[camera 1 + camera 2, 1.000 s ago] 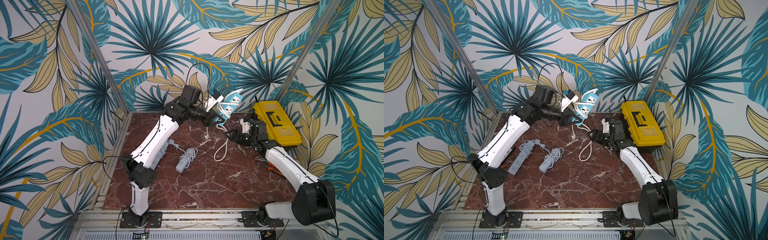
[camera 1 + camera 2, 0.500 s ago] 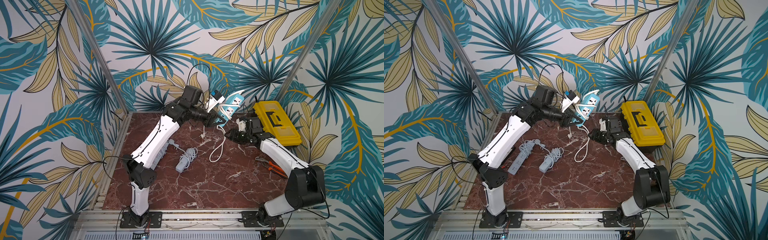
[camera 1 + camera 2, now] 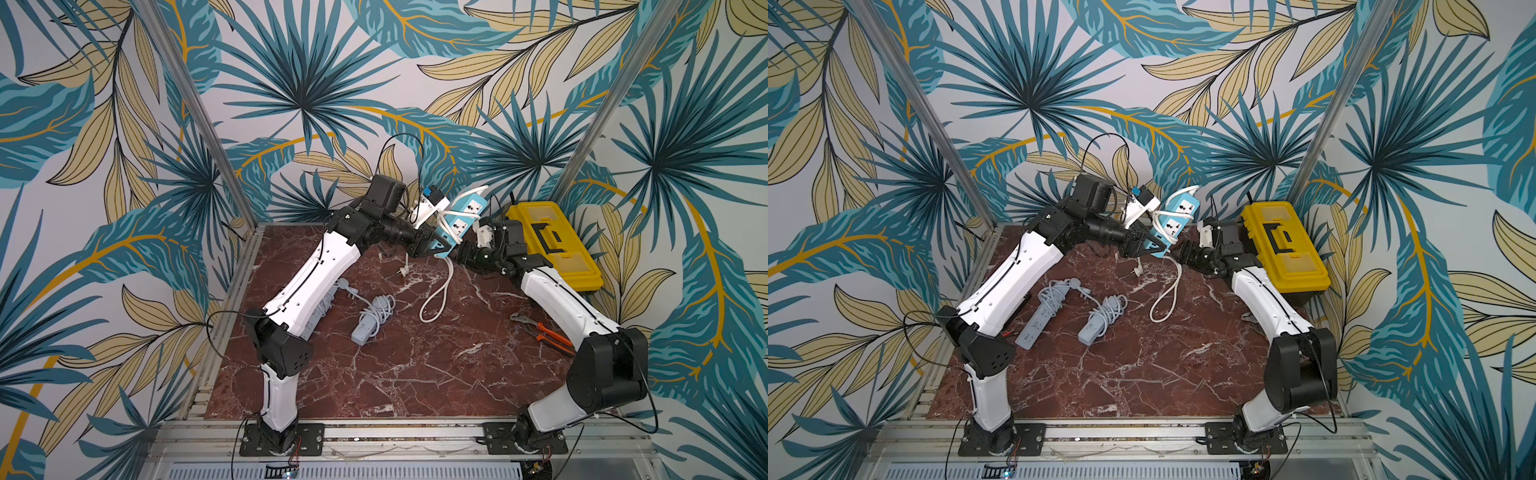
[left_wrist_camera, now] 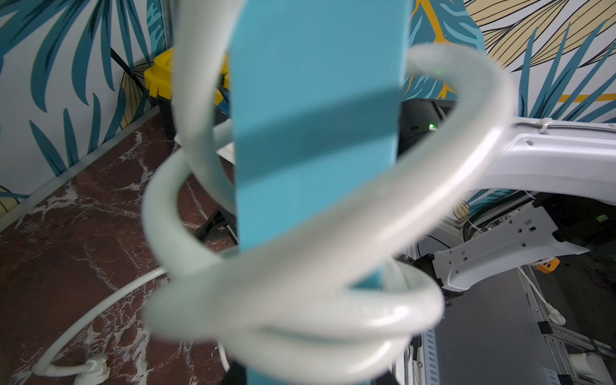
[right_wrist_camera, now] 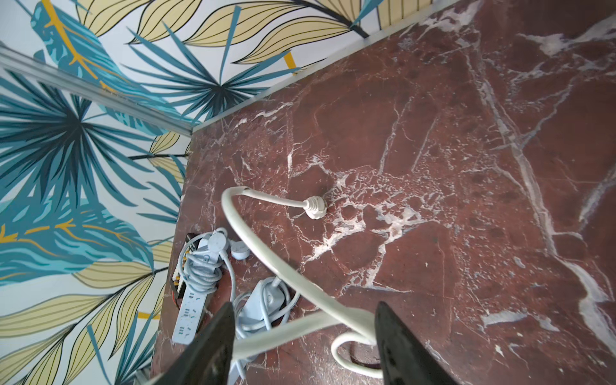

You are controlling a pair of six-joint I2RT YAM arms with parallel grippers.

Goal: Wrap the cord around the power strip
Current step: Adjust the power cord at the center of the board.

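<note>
A blue power strip (image 3: 463,216) (image 3: 1177,216) hangs tilted in the air at the back of the table, and my left gripper (image 3: 432,249) (image 3: 1148,247) is shut on its lower end. The white cord (image 4: 333,233) loops loosely round the blue strip (image 4: 316,133) and hides the left fingers in the left wrist view. The free cord (image 3: 436,299) drops to the table in a long loop, ending at its plug (image 3: 402,270) (image 5: 315,208). My right gripper (image 3: 459,253) (image 5: 304,310) is open just below the strip's lower end, with the cord (image 5: 266,253) running between its fingers.
A yellow toolbox (image 3: 552,245) stands at the back right, close behind my right wrist. Two grey power strips with wound cords (image 3: 1038,316) (image 3: 1100,318) lie left of centre. Orange-handled pliers (image 3: 540,330) lie by my right arm.
My right arm has drawn in toward the strip's lower end, and the hanging cord loop has swung slightly left. The left gripper keeps holding the strip up.
</note>
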